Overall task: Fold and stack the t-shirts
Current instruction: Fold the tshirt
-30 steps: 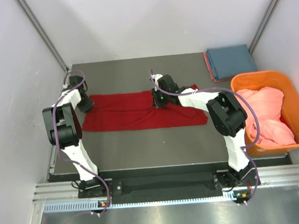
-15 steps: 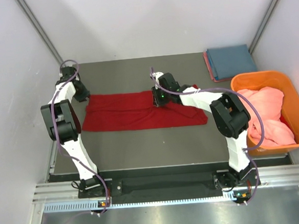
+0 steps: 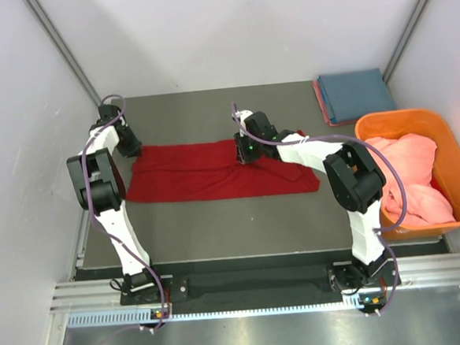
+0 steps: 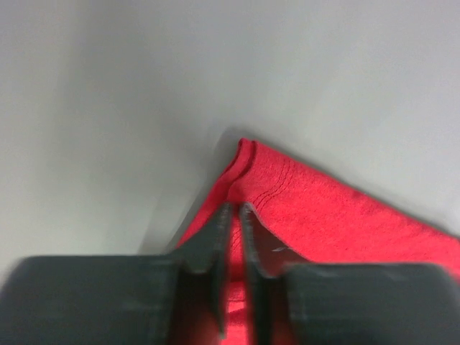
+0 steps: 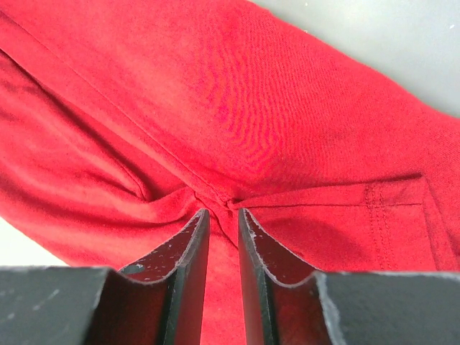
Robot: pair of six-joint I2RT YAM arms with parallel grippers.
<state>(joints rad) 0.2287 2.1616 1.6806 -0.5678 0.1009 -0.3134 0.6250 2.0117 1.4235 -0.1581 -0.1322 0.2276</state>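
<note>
Left fingers [image 4: 227,215] nearly pressed together, pinching the edge of the deep red t-shirt [image 4: 323,215] close to its corner; only a thin slit between the two dark tips, with a raised ridge of red cloth running up into it; bare grey desk [image 4: 108,108] beyond that corner in the left wrist view.

Right fingers [image 5: 204,224] also drawn close, slightly parted and empty, just above the same red cloth [image 5: 287,108]; creases fanning out near the tips on both sides; stitched hem visible just to the right of the tips; sliver of desk at the upper right of the right wrist view.

From above: red t-shirt [image 3: 214,171] lying as a long, low band across the middle of the dark desk [image 3: 218,221], running left to right, mostly flat; left fingers [image 3: 130,148] at its far left corner, near the desk's left edge; right fingers [image 3: 243,156] over its middle, a little right of centre, the white forearm reaching across the shirt's right part.

Folded blue t-shirt [image 3: 356,92] at the desk's far right corner, well apart from the red one; narrow salmon-pink edge [image 3: 319,99] showing beneath it along its left side.

Orange tub [image 3: 449,137] at the right side of the desk, just nearer than the blue t-shirt; crumpled salmon-pink t-shirt [image 3: 408,172] heaped inside it, rising to about the rim.
</note>
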